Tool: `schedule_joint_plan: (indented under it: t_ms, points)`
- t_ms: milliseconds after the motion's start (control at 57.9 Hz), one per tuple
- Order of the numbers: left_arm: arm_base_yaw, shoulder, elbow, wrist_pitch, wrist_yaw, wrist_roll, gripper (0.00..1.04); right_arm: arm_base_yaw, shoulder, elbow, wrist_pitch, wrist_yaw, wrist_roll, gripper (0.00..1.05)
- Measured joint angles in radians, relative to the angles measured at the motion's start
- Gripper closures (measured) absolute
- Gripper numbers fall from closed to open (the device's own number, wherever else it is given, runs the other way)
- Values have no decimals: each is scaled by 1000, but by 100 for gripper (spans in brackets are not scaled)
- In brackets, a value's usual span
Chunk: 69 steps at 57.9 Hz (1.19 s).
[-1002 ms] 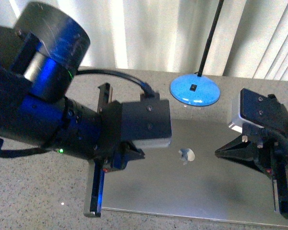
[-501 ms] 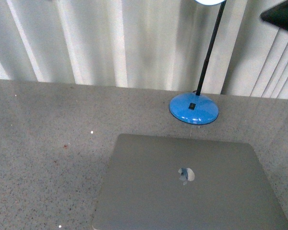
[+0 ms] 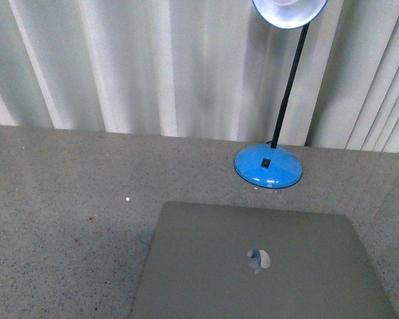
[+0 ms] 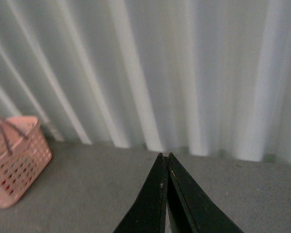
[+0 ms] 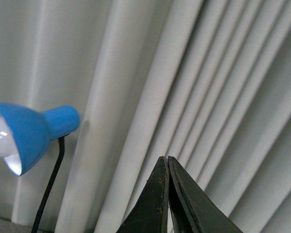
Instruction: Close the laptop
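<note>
Your laptop (image 3: 299, 279) lying shut on the table (image 3: 66, 199), blue lamp (image 3: 268, 166) just behind it, your left gripper (image 4: 165, 156) and right gripper (image 5: 164, 159) both pinched together, facing curtains (image 3: 153, 66).

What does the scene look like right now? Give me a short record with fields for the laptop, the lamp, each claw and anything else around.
laptop: closed, lid flat, logo facing up, on the grey table
desk lamp: blue, base on the table beyond the laptop, not touching it
left claw: shut, empty, pointing at the curtain
right claw: shut, empty, pointing at the curtain near the lamp head
pink basket: on the table by the curtain, shown only in the left wrist view
task status: lid looks fully down
</note>
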Motion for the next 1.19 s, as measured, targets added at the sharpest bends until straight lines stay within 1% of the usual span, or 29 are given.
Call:
schedule_joint_plan:
  t_ms: [52, 104, 190, 207, 225, 242, 276, 311, 346, 449, 570, 709, 881, 899, 933, 968, 1037, 1123, 1141, 1192]
  points:
    - [65, -48, -51, -32, 37, -33, 101, -28, -28, -36, 18, 3, 48, 102]
    - [109, -83, -87, -42, 47, -45, 101, -50, -51, -75, 41, 10, 74, 102]
    - [159, -135, -134, -72, 81, -72, 101, -84, -85, -139, 60, 7, 129, 102]
    - [172, -139, -144, -60, 130, -93, 101, -89, -95, -140, 30, -16, 141, 102]
    - [177, -143, -151, -50, 165, -98, 101, -93, -108, -140, -30, -46, 154, 102]
    - [177, -153, -169, -24, 230, -114, 101, -92, -126, -140, -94, -61, 160, 102]
    - [169, -178, -210, 15, 328, -143, 101, -89, -156, -153, -176, -73, 172, 102]
    - [150, -201, -245, 29, 360, -161, 101, -76, -192, -187, -241, -68, 181, 102]
    - [114, -237, -293, 36, 364, -172, 101, -64, -215, -222, -252, -62, 185, 102]
    - [21, -326, -395, 43, 304, -190, 101, -22, -280, -330, -237, -32, 193, 102]
    - [-61, -400, -472, 45, 211, -194, 101, 12, -339, -417, -214, 14, 196, 102]
    - [-154, -481, -550, 45, 123, -203, 101, 55, -414, -501, -200, 45, 198, 102]
    - [-235, -554, -609, 38, 48, -205, 101, 89, -492, -578, -202, 83, 198, 102]
    - [-243, -562, -615, 35, 40, -205, 101, 94, -497, -581, -203, 92, 198, 102]
    - [-254, -573, -624, 32, 29, -205, 101, 127, -515, -594, -210, 146, 199, 102]
    - [-269, -588, -634, 27, 15, -205, 101, 151, -530, -603, -214, 165, 200, 102]
    - [-291, -610, -650, 20, -7, -206, 101, 179, -559, -622, -222, 167, 200, 102]
    - [-318, -641, -669, 9, -34, -206, 101, 183, -595, -644, -238, 171, 200, 102]
    - [-327, -645, -670, 7, -45, -206, 101, 183, -603, -649, -241, 172, 200, 102]
    - [-391, -665, -681, -6, -134, -208, 101, 183, -622, -659, -251, 175, 200, 102]
